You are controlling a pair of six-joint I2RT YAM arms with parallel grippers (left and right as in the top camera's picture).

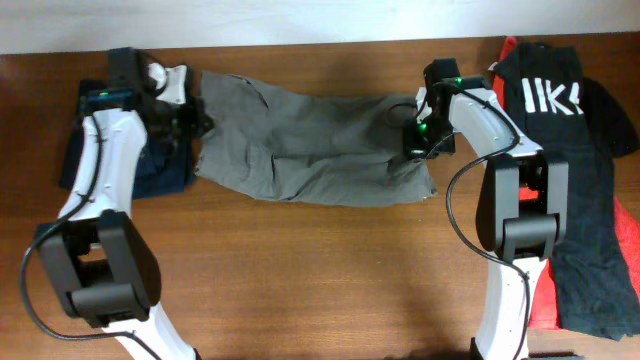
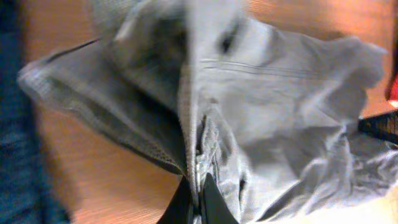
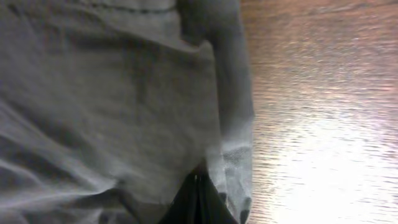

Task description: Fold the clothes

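Observation:
The wrinkled grey-khaki trousers (image 1: 300,140) lie stretched across the back of the table between both arms. My left gripper (image 1: 198,123) is shut on their left end; the left wrist view shows a fold of the trousers (image 2: 261,106) pinched between the black fingers (image 2: 198,198). My right gripper (image 1: 418,140) is shut on their right end; the right wrist view shows the trousers (image 3: 112,99) lying on the table at the closed fingers (image 3: 198,194). Dark navy trousers (image 1: 160,172) lie under the left arm. A black T-shirt with white print (image 1: 560,110) lies at the right over a red garment (image 1: 548,300).
The brown wooden table (image 1: 320,270) shows in front of the trousers. The black T-shirt and more black cloth (image 1: 600,260) cover the right edge beside the right arm's base (image 1: 520,215). The left arm's base (image 1: 100,270) stands front left.

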